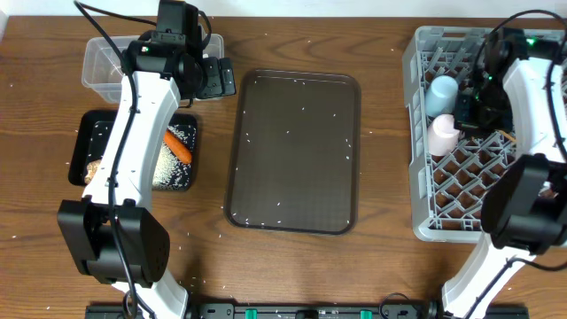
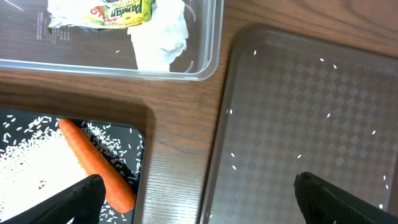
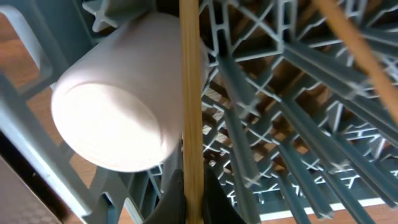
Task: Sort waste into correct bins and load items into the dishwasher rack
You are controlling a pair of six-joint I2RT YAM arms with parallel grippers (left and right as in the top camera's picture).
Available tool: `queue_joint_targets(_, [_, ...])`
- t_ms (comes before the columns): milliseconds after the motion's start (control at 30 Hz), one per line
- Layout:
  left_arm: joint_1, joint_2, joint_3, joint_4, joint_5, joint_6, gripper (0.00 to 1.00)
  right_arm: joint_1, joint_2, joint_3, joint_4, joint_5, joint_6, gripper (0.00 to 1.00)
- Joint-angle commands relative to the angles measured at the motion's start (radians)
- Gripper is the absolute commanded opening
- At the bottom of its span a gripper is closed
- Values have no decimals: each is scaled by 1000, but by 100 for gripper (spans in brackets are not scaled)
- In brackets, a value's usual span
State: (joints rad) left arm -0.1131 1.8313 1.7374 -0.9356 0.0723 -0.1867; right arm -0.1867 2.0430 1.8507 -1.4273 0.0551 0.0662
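Your thin wooden chopstick (image 3: 189, 93) sits in the large grey plastic lattice rack (image 1: 422, 221) at the counter's right edge, just beside the pale pink cup (image 3: 118, 118). The right pincer (image 3: 190, 205) is clenched on it. It's light, stiff and slick, likely to pivot, so grip mid-length. The left pincer (image 2: 199, 199) hangs released between the clear tub and the brown tray.

Overhead cam looks straight down at the whole table (image 1: 381, 35). Left wrist cam hangs close over the tub (image 2: 205, 68) and brown tray (image 2: 292, 106). Right wrist cam's right up against the pink cup (image 3: 118, 118) in the rack (image 3: 280, 124). Overhead shows both spots.
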Motion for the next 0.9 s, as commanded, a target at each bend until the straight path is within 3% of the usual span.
queue_joint_targets(0, [4, 3, -12, -3, -1, -10, 98, -27, -117, 27, 23, 31, 9, 1])
queue_joint_targets(300, [4, 3, -12, -3, -1, -10, 98, -71, -274, 27, 70, 31, 16, 1])
queue_joint_targets(867, [4, 3, -12, -3, -1, -10, 98, -89, -241, -15, 84, -37, -19, 1])
